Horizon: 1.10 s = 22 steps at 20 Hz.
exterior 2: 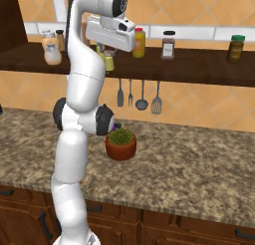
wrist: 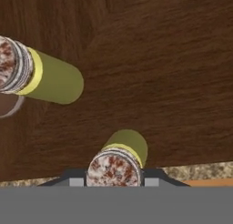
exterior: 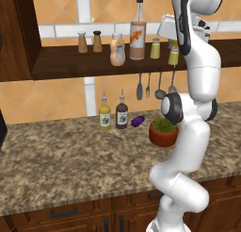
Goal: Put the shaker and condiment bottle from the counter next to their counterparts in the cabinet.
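Note:
A tiny yellow-green shaker (wrist: 122,155) with a pale speckled top sits between my gripper's (wrist: 116,174) fingertips, which are shut on it, low over the front part of the dark cabinet shelf (wrist: 164,82). Its counterpart shaker (wrist: 50,78) stands just beyond it. In the left base view the held shaker (exterior: 173,56) is right of the counterpart shaker (exterior: 155,48), the tall spouted bottle (exterior: 137,34) and the squat peach condiment bottle (exterior: 117,49), all on the cabinet shelf (exterior: 66,63). From the right base view my gripper (exterior 2: 106,55) holds the shaker (exterior 2: 108,63) at the shelf.
A brown shaker pair (exterior: 89,41) stands at the shelf's left. Further right are a yellow red-capped bottle (exterior 2: 139,42), a spice jar (exterior 2: 168,45) and a green jar (exterior 2: 236,49). Utensils (exterior: 149,86) hang below. Two bottles (exterior: 113,114), a purple vegetable (exterior: 137,121) and a potted plant (exterior: 163,132) stand on the counter.

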Motion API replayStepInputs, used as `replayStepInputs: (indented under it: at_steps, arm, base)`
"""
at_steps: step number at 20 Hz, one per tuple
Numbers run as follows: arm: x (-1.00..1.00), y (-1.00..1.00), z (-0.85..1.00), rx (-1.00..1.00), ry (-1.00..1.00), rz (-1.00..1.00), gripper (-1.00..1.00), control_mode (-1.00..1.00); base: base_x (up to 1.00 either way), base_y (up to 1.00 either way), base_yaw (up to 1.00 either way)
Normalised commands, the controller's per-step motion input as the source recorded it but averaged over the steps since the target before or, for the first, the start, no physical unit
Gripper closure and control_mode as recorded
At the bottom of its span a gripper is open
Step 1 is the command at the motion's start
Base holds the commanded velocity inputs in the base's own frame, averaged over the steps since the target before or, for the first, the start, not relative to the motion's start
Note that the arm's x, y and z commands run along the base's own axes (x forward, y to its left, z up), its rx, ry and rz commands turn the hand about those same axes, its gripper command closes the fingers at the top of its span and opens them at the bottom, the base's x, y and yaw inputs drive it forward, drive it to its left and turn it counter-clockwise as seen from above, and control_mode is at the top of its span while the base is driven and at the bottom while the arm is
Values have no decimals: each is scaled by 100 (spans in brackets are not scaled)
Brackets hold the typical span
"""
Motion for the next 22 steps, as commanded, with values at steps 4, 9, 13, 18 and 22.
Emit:
replayStepInputs:
  at_steps: [4,9,13,18,22]
  arm:
    - [0,0,-3,1,2,0,-100,-100]
    - [0,-1,19,10,0,0,-100,-100]
    - [0,0,51,13,0,0,-100,-100]
    - [-28,1,30,7,2,0,-100,-100]
    - [-100,19,-71,-9,5,0,-100,-100]
  base:
    - [0,0,0]
    - [0,0,0]
    - [0,0,0]
    - [0,0,0]
    - [0,0,0]
